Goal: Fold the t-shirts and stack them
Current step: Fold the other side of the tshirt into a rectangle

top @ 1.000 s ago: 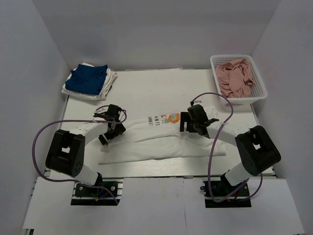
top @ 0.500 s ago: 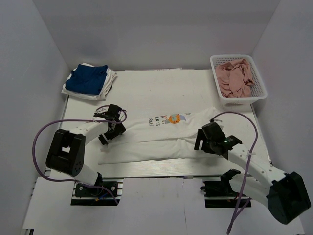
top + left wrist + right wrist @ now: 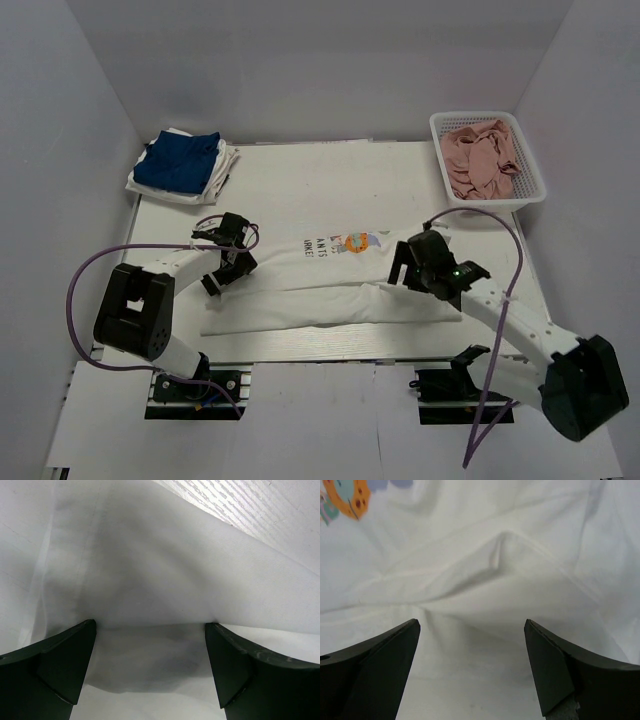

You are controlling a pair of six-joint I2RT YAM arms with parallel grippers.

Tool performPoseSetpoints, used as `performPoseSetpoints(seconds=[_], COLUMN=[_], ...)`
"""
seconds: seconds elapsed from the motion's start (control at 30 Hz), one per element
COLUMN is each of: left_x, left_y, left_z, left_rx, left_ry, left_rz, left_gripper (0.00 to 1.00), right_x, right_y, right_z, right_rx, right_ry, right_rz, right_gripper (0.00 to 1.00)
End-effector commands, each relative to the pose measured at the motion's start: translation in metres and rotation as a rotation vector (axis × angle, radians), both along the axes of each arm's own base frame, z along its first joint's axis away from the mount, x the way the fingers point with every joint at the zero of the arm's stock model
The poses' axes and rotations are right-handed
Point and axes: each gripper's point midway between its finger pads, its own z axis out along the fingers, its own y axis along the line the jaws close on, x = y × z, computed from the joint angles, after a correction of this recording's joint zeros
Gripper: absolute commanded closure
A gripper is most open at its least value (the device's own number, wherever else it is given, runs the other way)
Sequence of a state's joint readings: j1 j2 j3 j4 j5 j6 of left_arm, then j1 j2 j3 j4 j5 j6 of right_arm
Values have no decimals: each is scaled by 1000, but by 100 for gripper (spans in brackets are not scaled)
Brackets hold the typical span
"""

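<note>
On the worktop (image 3: 300,180), the printed white t-shirt (image 3: 330,290) is shown centrally, partly folded lengthwise; the folded blue t-shirt (image 3: 178,163) is stacked far left. The left claw (image 3: 222,270) and right claw (image 3: 405,266) are spread wide, empty, over opposite ends. Pinching both edges is judged next.

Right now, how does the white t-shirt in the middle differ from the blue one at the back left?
The white t-shirt lies spread long across the middle of the table; the blue t-shirt is folded small on top of white cloth in the far left corner. The white t-shirt carries a colourful print and dark lettering; the blue t-shirt shows none. Both are soft cloth shirts.
</note>
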State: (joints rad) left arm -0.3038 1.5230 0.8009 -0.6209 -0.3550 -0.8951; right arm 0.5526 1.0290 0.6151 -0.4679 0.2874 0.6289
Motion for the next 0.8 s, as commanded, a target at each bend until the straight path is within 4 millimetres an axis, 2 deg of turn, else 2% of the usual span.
performPoseSetpoints(seconds=[0.0, 0.03, 0.07, 0.1, 0.13, 0.2, 0.23, 0.27, 0.33, 0.37, 0.43, 0.47, 0.5, 0.57, 0.63, 0.7, 0.77], left_x=[-26, -26, -24, -23, -23, -24, -23, -23, -23, -21, -21, -24, -24, -23, -22, -22, -21], left_y=[12, 12, 13, 13, 13, 13, 13, 15, 15, 14, 14, 15, 15, 15, 14, 16, 16], left_z=[-28, -28, -26, -23, -23, -21, -19, -19, -19, -17, -17, -17, -17, -15, -13, -10, -8], left_rx=[41, 41, 44, 41, 41, 41, 38, 48, 48, 45, 45, 48, 48, 45, 42, 45, 41], left_ry=[102, 102, 88, 78, 78, 78, 69, 66, 66, 57, 57, 66, 66, 57, 49, 33, 23], left_rz=[34, 34, 44, 44, 44, 44, 45, 47, 47, 47, 47, 47, 47, 47, 47, 58, 58], left_gripper=[0, 0, 0, 0, 0, 0, 0, 0, 0, 0, 0, 0, 0, 0, 0, 0, 0], right_x=[53, 63, 71, 79, 82, 92, 92, 96, 93, 95, 89, 91, 87, 81, 74, 56, 44], right_y=[10, 14, 4, 4, 3, -4, -7, -5, -8, -7, -8, -5, -5, -3, -4, -7, -5], right_z=[22, 23, 24, 20, 14, 16, 1, 5, -10, -8, -18, -15, -15, -13, -6, -9, 1], right_rx=[9, 2, -37, -55, -76, -124, -163, -164, -204, -206, -218, -209, -206, -193, -181, -177, -128], right_ry=[-158, -155, -181, -179, -164, -189, -148, -151, -97, -99, -59, -62, -53, -41, -44, -1, -4], right_rz=[-90, -105, -161, -180, -198, -239, -243, -254, -255, -254, -244, -242, -238, -218, -200, -180, -154], right_gripper=[10, 10, 10, 12, 23, 38, 43, 48, 48, 54, 60, 67, 83, 100, 100, 100, 100])
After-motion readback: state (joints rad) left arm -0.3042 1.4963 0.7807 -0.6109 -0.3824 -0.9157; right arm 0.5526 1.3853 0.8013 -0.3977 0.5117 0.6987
